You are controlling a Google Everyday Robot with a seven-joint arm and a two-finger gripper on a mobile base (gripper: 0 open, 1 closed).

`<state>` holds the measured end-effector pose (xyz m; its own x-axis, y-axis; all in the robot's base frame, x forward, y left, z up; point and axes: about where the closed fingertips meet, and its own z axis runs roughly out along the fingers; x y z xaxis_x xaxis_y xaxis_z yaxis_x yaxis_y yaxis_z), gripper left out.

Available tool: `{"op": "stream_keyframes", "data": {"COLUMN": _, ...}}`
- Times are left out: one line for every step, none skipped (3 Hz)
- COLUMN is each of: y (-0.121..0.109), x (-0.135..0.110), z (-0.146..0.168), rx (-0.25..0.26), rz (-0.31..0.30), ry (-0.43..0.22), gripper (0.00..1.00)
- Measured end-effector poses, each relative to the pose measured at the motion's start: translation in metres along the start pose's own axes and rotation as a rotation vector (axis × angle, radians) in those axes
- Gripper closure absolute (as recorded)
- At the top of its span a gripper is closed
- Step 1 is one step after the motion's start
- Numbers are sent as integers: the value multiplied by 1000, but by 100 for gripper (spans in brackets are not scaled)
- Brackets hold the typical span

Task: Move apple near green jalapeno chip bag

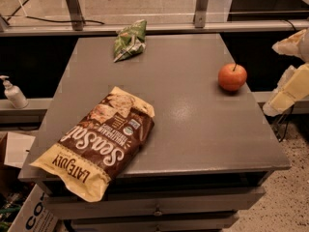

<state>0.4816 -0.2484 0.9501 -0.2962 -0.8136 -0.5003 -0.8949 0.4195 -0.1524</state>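
Note:
The apple (pixel 232 77) is small, round and red-orange with a short dark stem. It sits near the right edge of the grey table (pixel 193 120). The green jalapeno chip bag (pixel 130 40) is small, glossy and wrinkled, and lies at the table's far edge, left of centre. It is well apart from the apple. My gripper (pixel 288 71) shows as pale cream parts at the right edge of the camera view. It is off the table, to the right of the apple and not touching it.
A large brown-and-yellow "Sea Salt" chip bag (pixel 99 146) lies on the front left of the table, overhanging the edge. A rail with metal posts (pixel 73 6) runs behind the table. A soap dispenser (pixel 13 93) stands on a ledge at left. Drawers sit below the tabletop.

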Motion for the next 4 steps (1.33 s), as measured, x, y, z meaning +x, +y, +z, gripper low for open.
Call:
{"op": "stream_keyframes", "data": {"y": -23, "x": 3, "z": 40, "rx": -20, "rz": 89, "ry": -57, "gripper": 0}}
{"op": "stream_keyframes", "data": {"y": -54, "x": 4, "z": 72, "rx": 8, "rz": 155, "ry": -85, "gripper": 0}}
{"op": "stream_keyframes", "data": {"y": -85, "x": 10, "z": 94, "rx": 42, "rz": 203, "ry": -99, "gripper": 0}}
{"op": "stream_keyframes", "data": {"y": -106, "x": 10, "z": 112, "rx": 51, "rz": 229, "ry": -141, "gripper": 0}}
